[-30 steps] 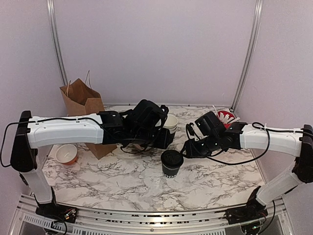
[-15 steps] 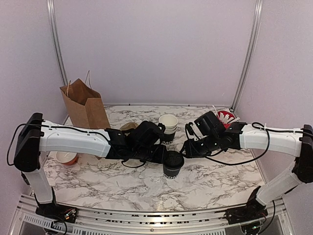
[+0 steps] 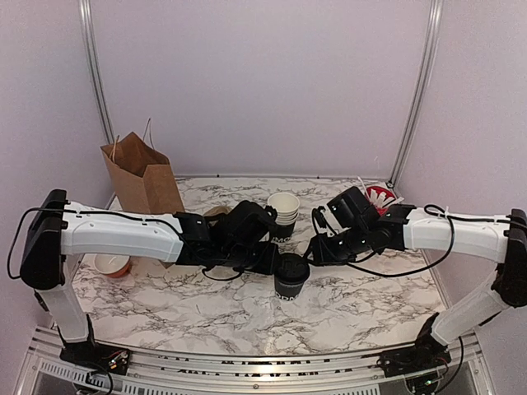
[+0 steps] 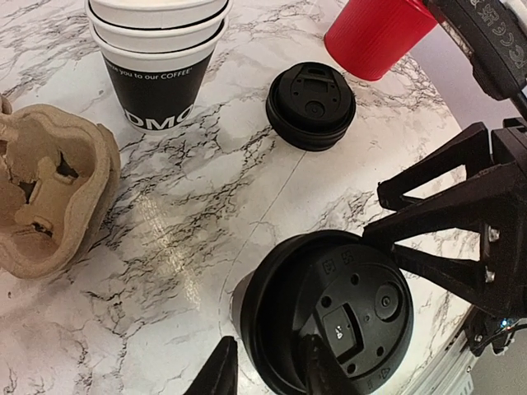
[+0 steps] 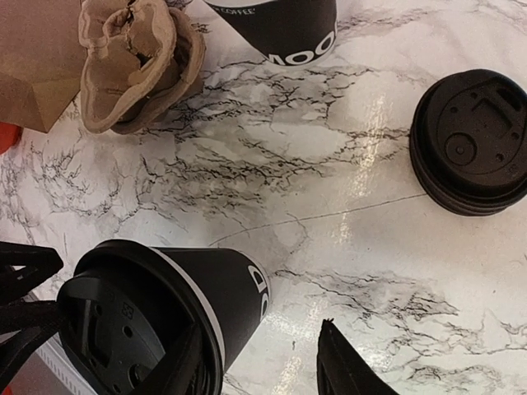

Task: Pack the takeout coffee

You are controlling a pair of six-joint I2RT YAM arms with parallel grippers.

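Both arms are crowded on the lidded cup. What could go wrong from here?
1. The left pincer straddles the lid rim of the lidded cup; lifting there could pop the lid off or tip the cup.
2. The right pincer sits tight beside that cup, so the two pincers could knock together.

Marble-patterned table point(image 3: 214, 304). Lidded black cup point(image 3: 290, 276) stands at left gripper point(image 4: 268, 374), just beside right gripper point(image 5: 263, 366). Beyond left gripper: stack of open cups point(image 4: 158, 58), lid stack point(image 4: 310, 105), red cup point(image 4: 377, 33). To its left: cardboard carrier point(image 4: 49, 197), paper bag point(image 3: 144, 177), small bowl point(image 3: 111, 259)
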